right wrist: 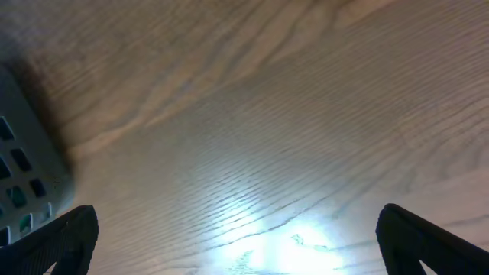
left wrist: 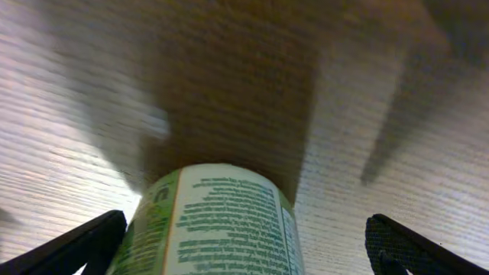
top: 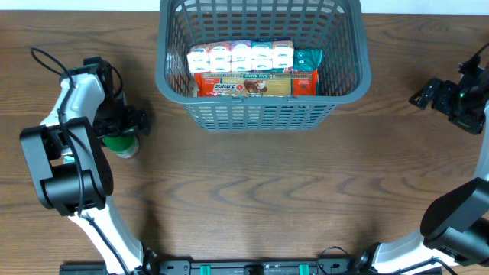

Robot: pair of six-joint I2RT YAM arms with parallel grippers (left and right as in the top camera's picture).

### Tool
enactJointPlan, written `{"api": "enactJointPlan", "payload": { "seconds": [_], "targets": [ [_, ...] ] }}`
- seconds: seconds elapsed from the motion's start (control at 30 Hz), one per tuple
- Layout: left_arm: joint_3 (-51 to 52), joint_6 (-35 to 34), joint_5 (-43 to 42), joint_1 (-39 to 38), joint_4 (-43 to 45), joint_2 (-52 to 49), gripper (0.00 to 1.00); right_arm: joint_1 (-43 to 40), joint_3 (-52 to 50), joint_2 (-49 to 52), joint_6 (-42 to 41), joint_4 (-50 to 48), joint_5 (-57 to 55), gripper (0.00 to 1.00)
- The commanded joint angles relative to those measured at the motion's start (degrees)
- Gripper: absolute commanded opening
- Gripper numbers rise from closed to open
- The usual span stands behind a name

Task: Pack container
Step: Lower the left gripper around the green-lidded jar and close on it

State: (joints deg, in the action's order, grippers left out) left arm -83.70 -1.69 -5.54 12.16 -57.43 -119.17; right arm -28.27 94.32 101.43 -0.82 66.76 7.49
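Note:
The dark grey lattice container stands at the table's far middle. It holds a row of small white cartons, an orange packet and a teal pack. A green and white canister stands on the table at the left. My left gripper is open around it; in the left wrist view the canister stands between the two fingers, with a gap on the right side. My right gripper is open and empty at the far right, over bare wood.
The container's grey wall shows at the left edge of the right wrist view. The arm bases stand along the table's near edge.

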Motion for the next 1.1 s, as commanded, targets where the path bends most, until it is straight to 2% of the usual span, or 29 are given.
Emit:
{"api": "enactJointPlan", "payload": {
  "seconds": [0.0,0.23,0.63,0.73,1.07],
  "targets": [
    [2.8,-0.3,0.0,0.1,-0.5,-0.9,0.99,-0.2,-0.1,0.0,1.2,0.4,-0.6,0.99],
    [5.9,-0.3,0.0,0.1,-0.2,-0.9,0.99,-0.2,-0.1,0.0,1.3,0.9,-0.6,0.99],
    [5.7,1.1,0.0,0.1,-0.1,-0.3,0.99,-0.2,-0.1,0.0,1.3,1.6,-0.6,0.99],
    [5.7,2.3,0.2,0.1,-0.1,1.5,0.96,-0.2,-0.1,0.0,1.3,1.6,-0.6,0.99],
    [5.7,1.8,3.7,0.1,-2.7,12.3,0.96,-0.2,-0.1,0.0,1.3,1.6,-0.6,0.99]
  ]
}}
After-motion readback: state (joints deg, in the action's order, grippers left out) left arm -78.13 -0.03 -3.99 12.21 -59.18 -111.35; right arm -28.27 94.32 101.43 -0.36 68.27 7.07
